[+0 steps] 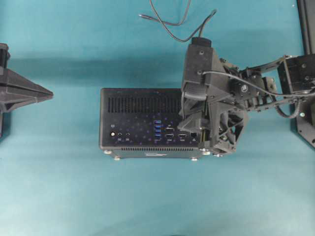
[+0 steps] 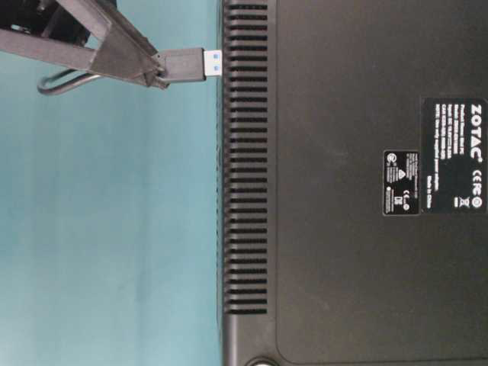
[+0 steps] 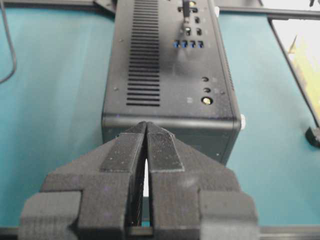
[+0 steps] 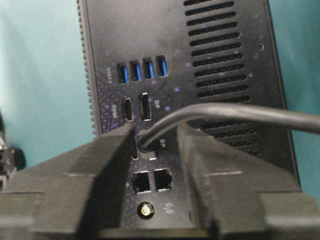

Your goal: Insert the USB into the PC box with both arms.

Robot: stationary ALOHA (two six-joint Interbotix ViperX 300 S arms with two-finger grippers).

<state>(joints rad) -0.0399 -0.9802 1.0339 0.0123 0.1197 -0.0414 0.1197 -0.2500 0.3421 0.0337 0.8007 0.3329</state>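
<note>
The black PC box (image 1: 138,101) lies mid-table with its port panel facing up; blue ports (image 4: 141,70) run in a row. My right gripper (image 1: 199,129) hangs over the panel's right end and hides the USB in the overhead view. In the right wrist view the USB (image 4: 146,141) stands upright between the fingers of the right gripper (image 4: 156,135). One finger is against it and a gap shows on the other side. At table level the USB (image 2: 187,65) points its blue tip at the box edge (image 2: 229,152). My left gripper (image 3: 146,125) is shut and empty, just short of the box's left end (image 3: 170,120).
The dark cable (image 1: 172,24) loops on the teal table behind the box and runs up to the plug (image 4: 250,114). A black arm base (image 1: 305,123) stands at the right edge. A dark rail (image 3: 295,75) runs along the edge of the table.
</note>
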